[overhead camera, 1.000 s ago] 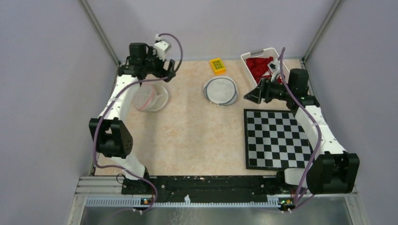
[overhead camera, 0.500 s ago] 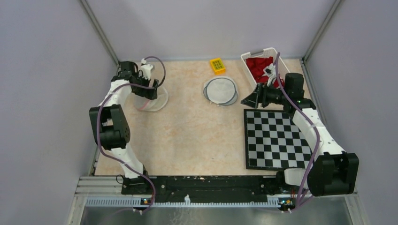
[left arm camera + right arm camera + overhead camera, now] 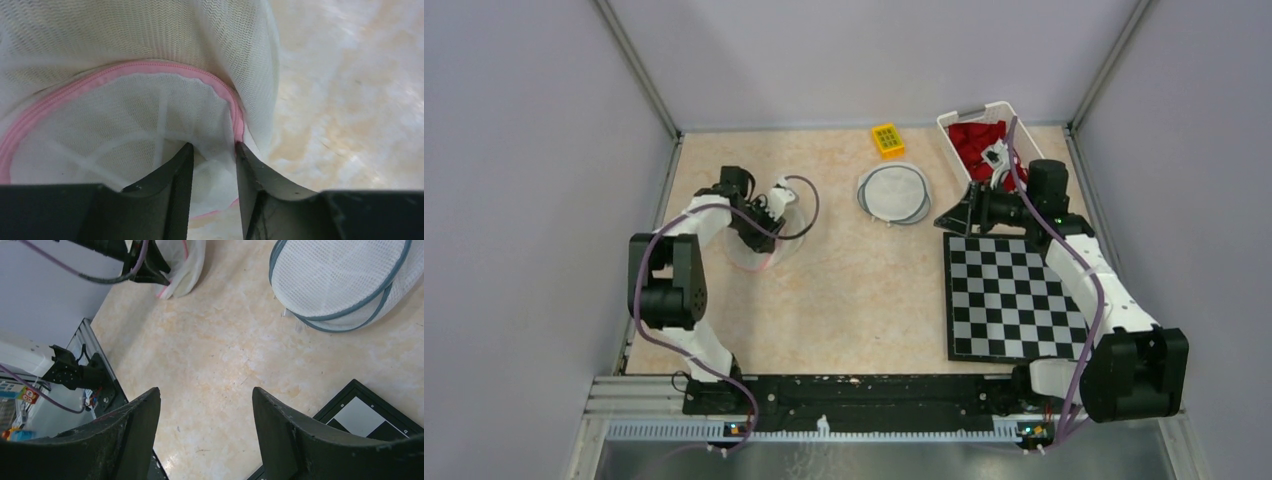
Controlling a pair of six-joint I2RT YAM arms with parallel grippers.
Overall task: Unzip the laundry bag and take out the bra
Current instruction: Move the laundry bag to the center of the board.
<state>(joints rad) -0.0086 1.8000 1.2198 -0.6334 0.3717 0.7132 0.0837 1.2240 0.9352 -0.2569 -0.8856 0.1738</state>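
From above, the laundry bag point(image 3: 769, 250) lies near the left edge of the bench point(image 3: 844, 290), about halfway back. The left gripper point(image 3: 762, 215) is down on it. The right gripper point(image 3: 946, 213) hangs in the air by the far left corner of the chessboard point(image 3: 1014, 295), just beside a grey-rimmed mesh bag point(image 3: 894, 192).

The left wrist camera shows white mesh and the curved pink zipper point(image 3: 150, 70). The two fingers point(image 3: 170, 190) stand partly closed with a fold of mesh between them, the right one against the zipper (whether they actually pinch the cloth I cannot tell). The bra cannot be made out.

The right wrist camera shows that gripper point(image 3: 206, 390) wide open with nothing in it, above bare bench. The grey-rimmed bag is at upper right, and the laundry bag point(image 3: 187, 265) is at the top with the left gripper point(image 3: 150, 267) on it.
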